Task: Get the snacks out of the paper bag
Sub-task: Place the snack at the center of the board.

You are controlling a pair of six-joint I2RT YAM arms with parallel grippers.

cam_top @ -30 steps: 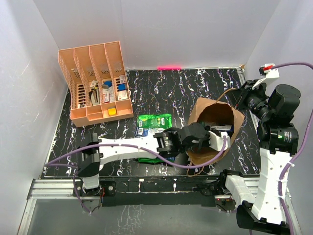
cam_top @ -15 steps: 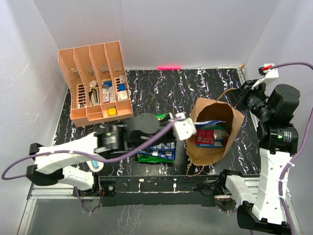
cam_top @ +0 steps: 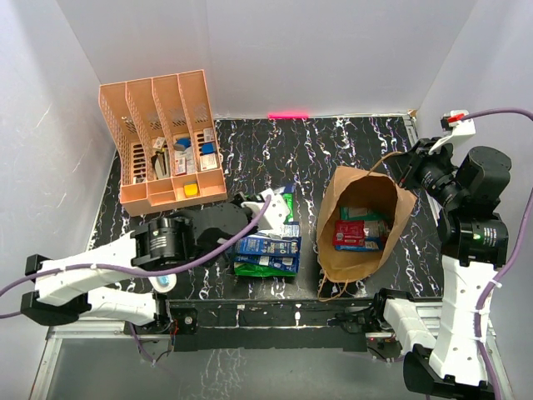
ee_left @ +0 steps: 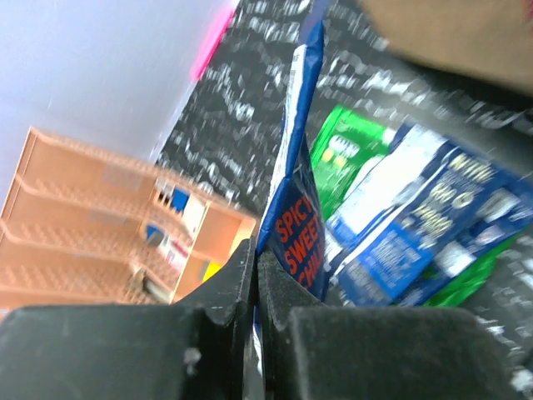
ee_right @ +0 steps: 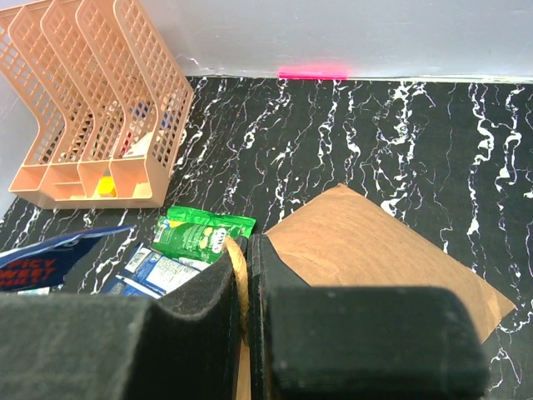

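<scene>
The paper bag (cam_top: 333, 217) stands open at the right of the table, with a red and a green packet (cam_top: 360, 233) inside. My right gripper (cam_top: 406, 169) (ee_right: 248, 250) is shut on the bag's twisted paper handle (ee_right: 239, 275) at the far rim. My left gripper (cam_top: 273, 207) (ee_left: 256, 250) is shut on a dark blue snack packet (ee_left: 297, 225) with red lettering. It holds the packet edge-up over the snacks lying left of the bag: blue-and-white packets (cam_top: 266, 247) (ee_left: 416, 217) on green ones (cam_top: 260, 269) (ee_left: 354, 150).
The peach-orange file organiser (cam_top: 166, 137) (ee_right: 92, 100) with small stationery stands at the back left. White walls close in the table on three sides. A pink tape mark (cam_top: 287, 115) lies at the back edge.
My left gripper has come out of the bag and swung left with the blue packet, which now hangs over the pile. The right gripper has kept its hold on the handle.
</scene>
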